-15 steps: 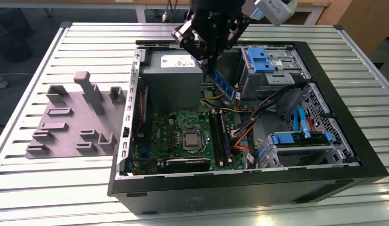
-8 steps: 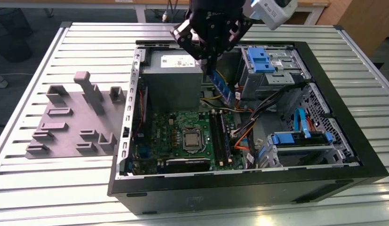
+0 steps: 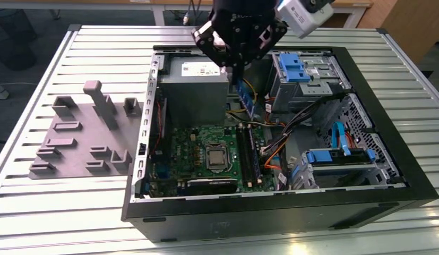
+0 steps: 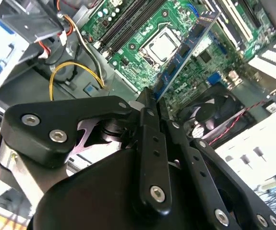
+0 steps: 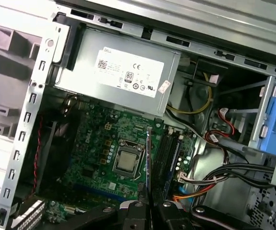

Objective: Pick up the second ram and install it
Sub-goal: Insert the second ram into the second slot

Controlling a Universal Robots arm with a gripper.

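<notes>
Exterior view: we see hand (image 3: 237,68) above open computer case (image 3: 389,159), fingers pinching second ram (image 3: 244,98), which hangs over power supply (image 3: 194,85) edge, above motherboard (image 3: 205,154). Grey fixture (image 3: 85,133) lies on worktop (image 3: 35,212) beside case.

Second wrist view: hand (image 4: 150,103) grips second ram (image 4: 183,52) by one end, stick slanting over CPU (image 4: 162,45).

First wrist view: second ram (image 5: 148,167) edge-on, clamped in hand (image 5: 148,208), beside CPU (image 5: 126,162) and RAM slots (image 5: 169,158).

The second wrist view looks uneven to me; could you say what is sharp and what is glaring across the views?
Second wrist view: the gripper looms soft and dark, the motherboard is sharper. First wrist view: the power supply is brightly lit. Exterior view: pale glare on the table.
</notes>
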